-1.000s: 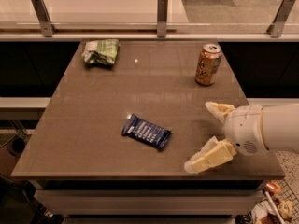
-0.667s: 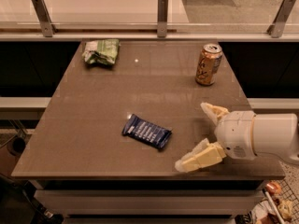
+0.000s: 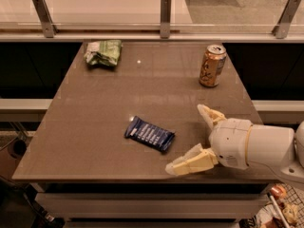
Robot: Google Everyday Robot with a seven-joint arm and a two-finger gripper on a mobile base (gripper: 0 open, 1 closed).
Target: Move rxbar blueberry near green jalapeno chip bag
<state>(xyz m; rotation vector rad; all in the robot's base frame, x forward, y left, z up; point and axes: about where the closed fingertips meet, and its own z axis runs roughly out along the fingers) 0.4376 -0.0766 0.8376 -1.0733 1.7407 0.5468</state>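
Note:
The rxbar blueberry (image 3: 149, 133) is a dark blue flat wrapper with white lettering, lying at a slant on the brown table near its front middle. The green jalapeno chip bag (image 3: 102, 52) is a wrinkly light green and white bag at the table's back left. My gripper (image 3: 187, 137) comes in from the right on a white arm, just right of the bar. It is open and empty: one cream finger (image 3: 210, 116) points to the back left, the other (image 3: 191, 163) lies near the front edge.
An orange drink can (image 3: 212, 65) stands upright at the back right of the table (image 3: 95, 122). A glass rail with metal posts (image 3: 165, 11) runs behind the table. Dark gaps lie at both sides of the table.
My gripper has moved left across the table's front right, closer to the blue bar. Its fingers stay spread. The bar, bag and can have not moved.

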